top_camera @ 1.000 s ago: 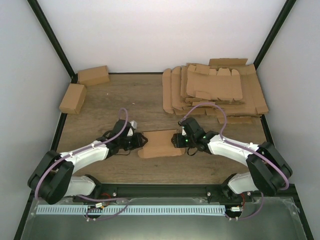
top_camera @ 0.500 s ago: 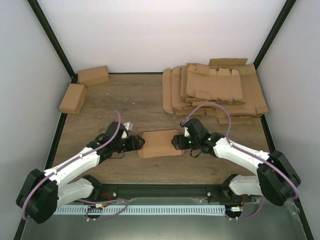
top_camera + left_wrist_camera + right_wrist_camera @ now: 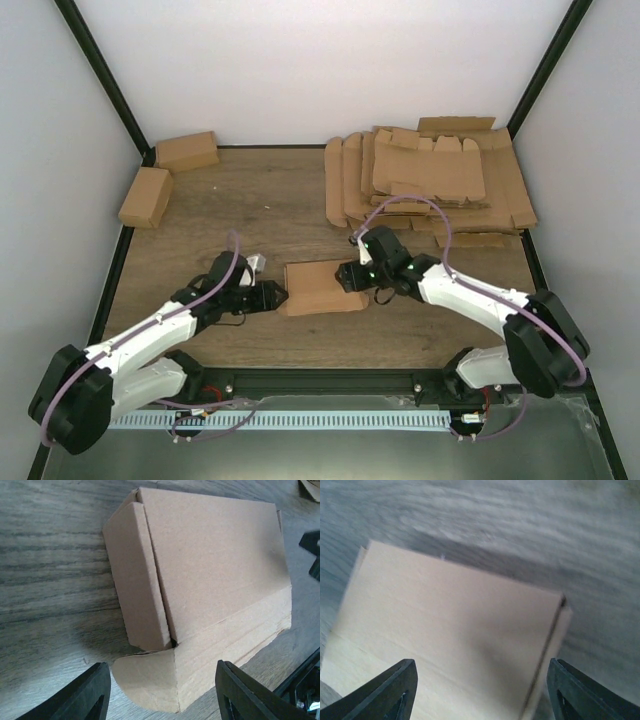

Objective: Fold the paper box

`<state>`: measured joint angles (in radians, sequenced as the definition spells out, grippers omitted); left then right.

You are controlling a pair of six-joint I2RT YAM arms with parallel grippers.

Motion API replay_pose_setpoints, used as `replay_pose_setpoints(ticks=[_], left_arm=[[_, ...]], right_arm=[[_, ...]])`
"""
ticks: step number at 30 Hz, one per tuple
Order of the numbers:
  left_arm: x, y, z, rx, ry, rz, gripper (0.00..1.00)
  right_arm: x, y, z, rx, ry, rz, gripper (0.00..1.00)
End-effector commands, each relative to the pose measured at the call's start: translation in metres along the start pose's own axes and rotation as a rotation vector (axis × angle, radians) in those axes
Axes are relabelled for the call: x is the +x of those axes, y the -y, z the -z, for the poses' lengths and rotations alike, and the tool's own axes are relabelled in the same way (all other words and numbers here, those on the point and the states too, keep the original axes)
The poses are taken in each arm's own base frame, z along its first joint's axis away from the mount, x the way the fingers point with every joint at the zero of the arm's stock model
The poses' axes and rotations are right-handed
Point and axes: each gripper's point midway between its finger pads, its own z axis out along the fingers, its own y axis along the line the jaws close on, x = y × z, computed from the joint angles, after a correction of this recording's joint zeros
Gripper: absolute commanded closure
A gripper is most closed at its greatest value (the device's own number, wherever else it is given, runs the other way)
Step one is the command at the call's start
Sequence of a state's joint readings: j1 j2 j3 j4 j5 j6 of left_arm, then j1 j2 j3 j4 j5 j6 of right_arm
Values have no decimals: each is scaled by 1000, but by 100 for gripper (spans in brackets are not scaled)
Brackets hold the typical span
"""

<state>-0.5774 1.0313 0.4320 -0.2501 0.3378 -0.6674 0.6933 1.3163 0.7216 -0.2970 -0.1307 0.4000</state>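
White-shelled arms (image 3: 160, 325), two of them, reach in from a black rail (image 3: 320, 380) at the near edge of the table (image 3: 260, 200), each trailing one purple cable. There are two end effectors, one part-folded box, two closed boxes and one heap of blanks.

The left end effector (image 3: 161, 667) has its fingers spread wide and grips nothing. It sits just beside the left end of the paper box (image 3: 322, 288). The right end effector (image 3: 481, 662) is also spread wide and hangs over the box's right end. I cannot tell whether either one touches the cardboard.

The paper box lies a little near of the table's middle, between the two end effectors. It is plain brown and unmarked, low and oblong, with a broad flat top panel. One narrow side panel is folded in beside that top. A crease runs along another edge, and a rounded tab sticks out flat from the corner nearest the left end effector.

The table is grey-brown wood grain.

In the far left corner two closed brown boxes (image 3: 145, 196) lie near each other. At the far right sits a heap of flat blanks (image 3: 430, 180), overlapping too much to count. White walls (image 3: 320, 70) close in the scene, with two black posts (image 3: 100, 75) slanting up at the far corners.
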Motion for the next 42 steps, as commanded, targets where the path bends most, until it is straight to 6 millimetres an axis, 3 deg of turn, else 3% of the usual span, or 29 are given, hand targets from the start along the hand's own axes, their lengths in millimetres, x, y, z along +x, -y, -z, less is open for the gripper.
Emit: replay_pose_setpoints(ticks=[1, 6, 10, 16, 23, 30, 36, 42], left_arm=[[-19, 14, 6, 17, 42, -34, 42], [-49, 18, 1, 39, 69, -19, 46], [-58, 25, -5, 52, 50, -27, 48], [-57, 21, 2, 27, 64, -37, 49], [-48, 16, 6, 20, 59, -31, 49], [-44, 16, 12, 22, 60, -30, 48], [-46, 26, 26, 40, 77, -33, 49], [-46, 49, 53, 106, 93, -39, 48]], right_arm=[[-42, -22, -7, -67, 48, 147, 27], [-57, -28, -34, -154, -21, 195, 30], [-57, -38, -54, -224, -83, 261, 33], [-44, -36, -75, -258, -152, 283, 39], [-30, -34, -76, -273, -179, 270, 53], [-29, -28, -79, -258, -178, 243, 55], [-29, -16, -92, -241, -197, 210, 57], [-38, -4, -107, -235, -205, 176, 60]])
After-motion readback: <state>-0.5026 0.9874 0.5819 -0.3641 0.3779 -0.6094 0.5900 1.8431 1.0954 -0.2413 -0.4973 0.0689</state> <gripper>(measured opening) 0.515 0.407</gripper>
